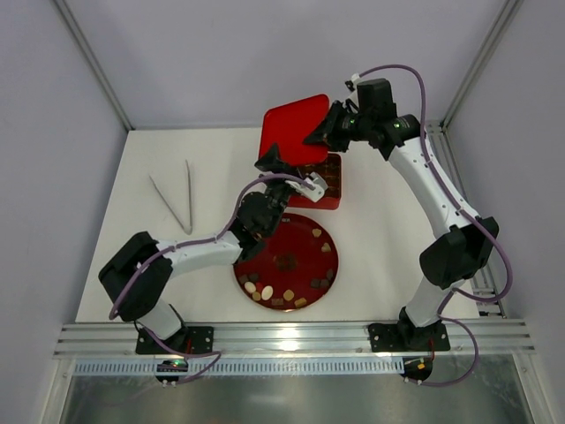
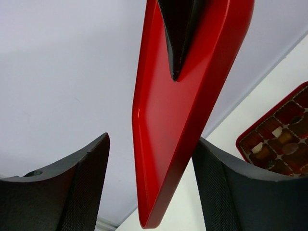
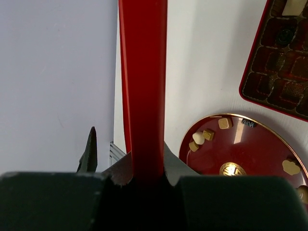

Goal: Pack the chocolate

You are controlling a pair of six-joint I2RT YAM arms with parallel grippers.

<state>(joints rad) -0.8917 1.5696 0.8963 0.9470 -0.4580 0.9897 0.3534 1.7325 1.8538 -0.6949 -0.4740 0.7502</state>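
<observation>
Many pieces of chocolate lie on the round red plate; others sit in the gridded box on the bench. The right jaws clench the box's red lid aloft, the left jaws released astride its edge. Packing looks unfinished.

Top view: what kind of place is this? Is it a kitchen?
Probably a robot lab booth, not a kitchen. It has plain grey walls with metal posts. A left arm and a right arm are bolted to a metal rail. The white table holds chocolates on a plate.
</observation>
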